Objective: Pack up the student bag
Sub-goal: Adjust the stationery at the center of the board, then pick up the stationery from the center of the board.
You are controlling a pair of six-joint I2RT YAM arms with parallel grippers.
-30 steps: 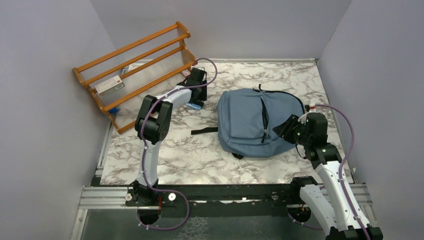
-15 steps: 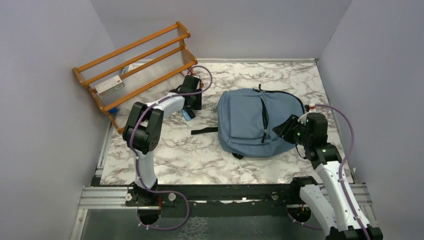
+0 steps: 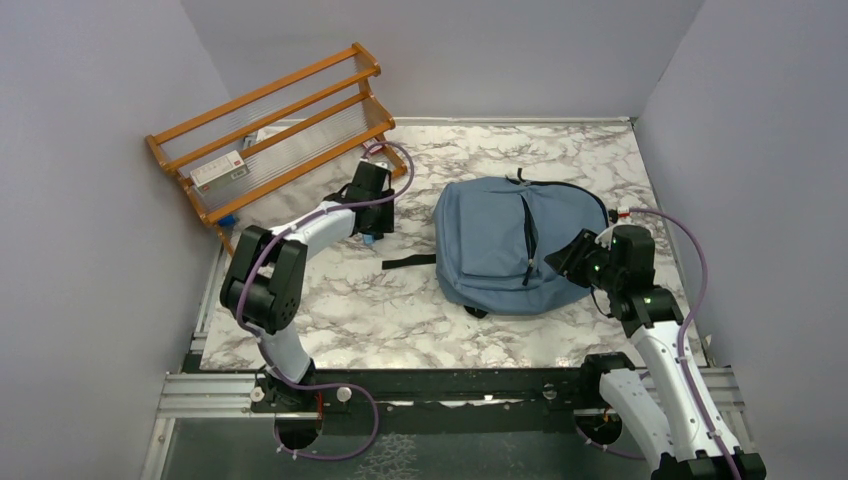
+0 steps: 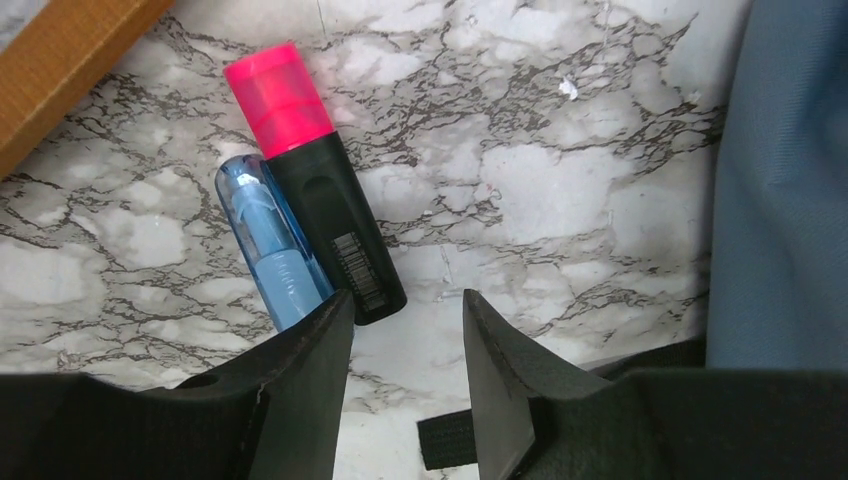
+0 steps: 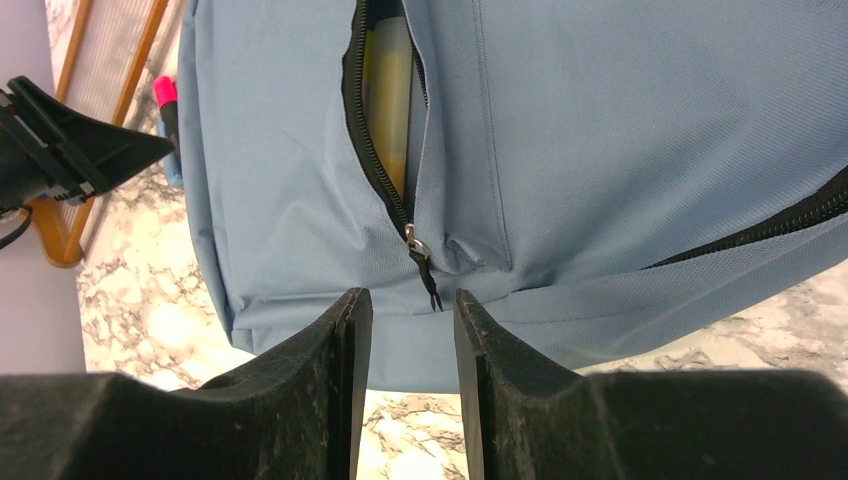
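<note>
The dusty-blue student bag [image 3: 505, 245] lies flat on the marble table, and its front pocket zipper [image 5: 378, 150] is partly undone over something yellow [image 5: 388, 80] inside. My right gripper [image 5: 410, 300] is open over the bag, just past its lower edge, level with the zipper pull [image 5: 420, 255]; in the top view the right gripper [image 3: 570, 258] sits at the bag's right side. My left gripper [image 4: 405, 305] is open above the table left of the bag. Just ahead of its left finger lie a black highlighter with a pink cap [image 4: 315, 190] and a blue pen [image 4: 268, 240], side by side.
An orange wooden rack [image 3: 270, 135] leans at the back left with a small white box [image 3: 217, 170] on it. A black bag strap [image 3: 408, 262] trails left from the bag onto the table. Grey walls close in the left, back and right sides.
My left gripper has drawn back from the rack's right end toward the near left. The right arm and the bag have not moved.
</note>
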